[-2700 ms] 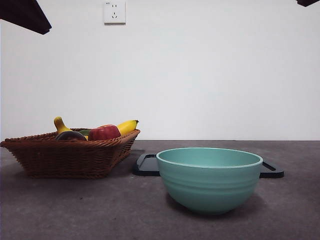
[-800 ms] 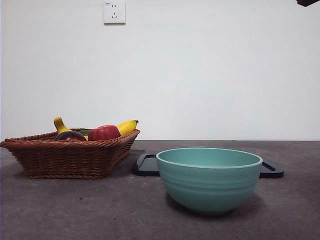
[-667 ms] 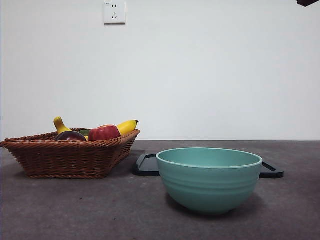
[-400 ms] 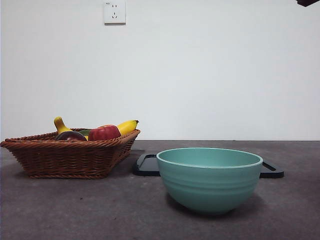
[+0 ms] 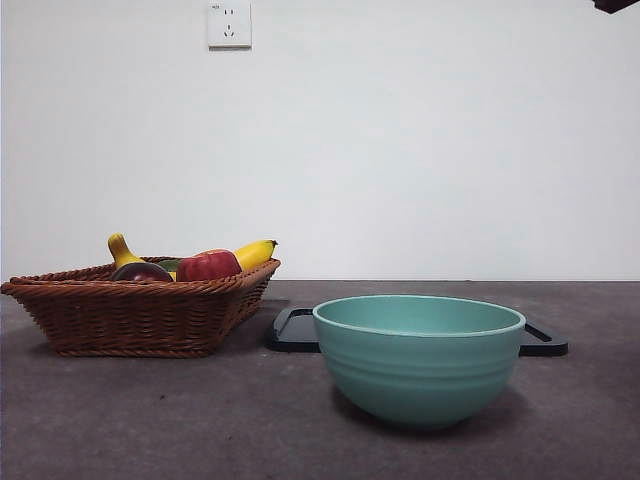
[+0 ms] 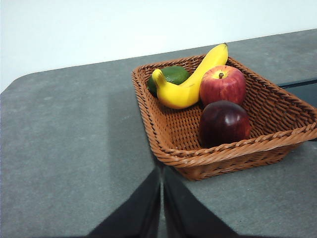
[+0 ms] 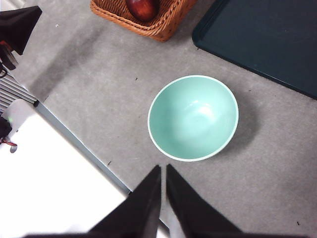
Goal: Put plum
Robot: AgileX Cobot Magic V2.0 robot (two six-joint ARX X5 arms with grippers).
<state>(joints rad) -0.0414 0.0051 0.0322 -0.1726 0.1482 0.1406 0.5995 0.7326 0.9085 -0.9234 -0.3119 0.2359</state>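
The plum (image 6: 224, 123), dark maroon and glossy, lies in the wicker basket (image 6: 168, 148) beside a red apple (image 6: 222, 84), a banana (image 6: 190, 82) and a green fruit (image 6: 171, 75). In the front view only the plum's top (image 5: 140, 271) shows over the basket rim (image 5: 130, 285) at the left. My left gripper (image 6: 161, 171) hangs shut above the table, short of the basket's near corner and apart from it. High over the table, my right gripper (image 7: 163, 167) is shut above the teal bowl (image 7: 193, 117), and the plum (image 7: 143, 7) shows at that view's edge.
The empty teal bowl (image 5: 420, 355) stands at the front centre. A black tray (image 5: 295, 330) lies behind it, to the right of the basket. The right arm shows only as a dark tip (image 5: 615, 5) at the top right corner. The table edge (image 7: 79, 144) runs below the right gripper.
The dark arm tip seen at the top left of the front view 3.3 s ago has left that view. Nothing has moved in the last second.
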